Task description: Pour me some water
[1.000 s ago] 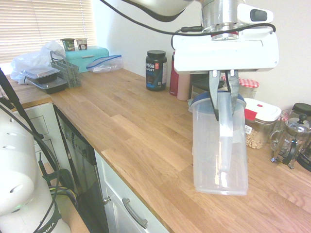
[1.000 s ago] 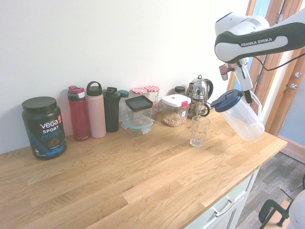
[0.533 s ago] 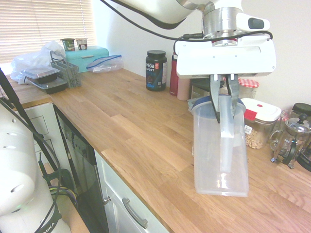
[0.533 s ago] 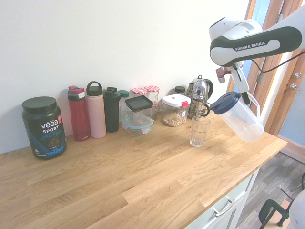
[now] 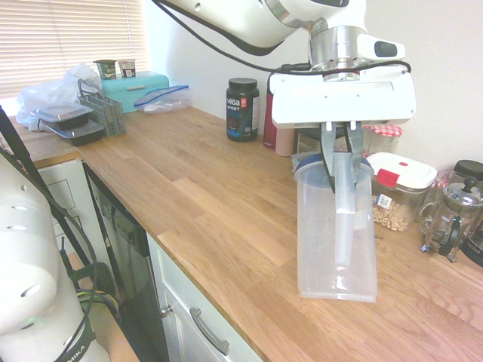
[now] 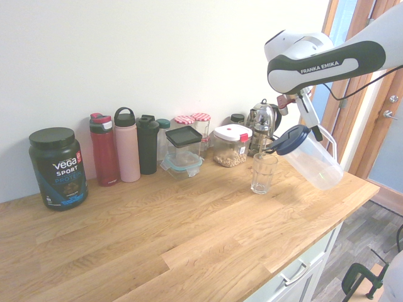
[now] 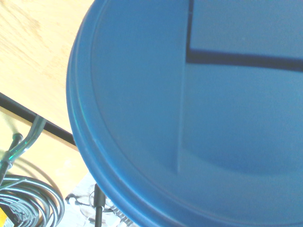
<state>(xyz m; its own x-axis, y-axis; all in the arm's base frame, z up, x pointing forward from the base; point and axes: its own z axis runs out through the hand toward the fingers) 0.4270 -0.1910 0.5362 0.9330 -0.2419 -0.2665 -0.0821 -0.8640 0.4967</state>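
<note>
The clear pitcher (image 6: 313, 162) is held tilted by its handle in the clamped gripper (image 6: 314, 129), at 3 o'clock of the glass (image 6: 263, 173).

The blue lid (image 7: 189, 109) fills the wrist view, cut off at three edges and hiding the counter beneath. In the first exterior view, the pitcher (image 5: 336, 230) hides the drinking glass; the French press (image 5: 450, 217) behind it runs past the frame's edge.
</note>
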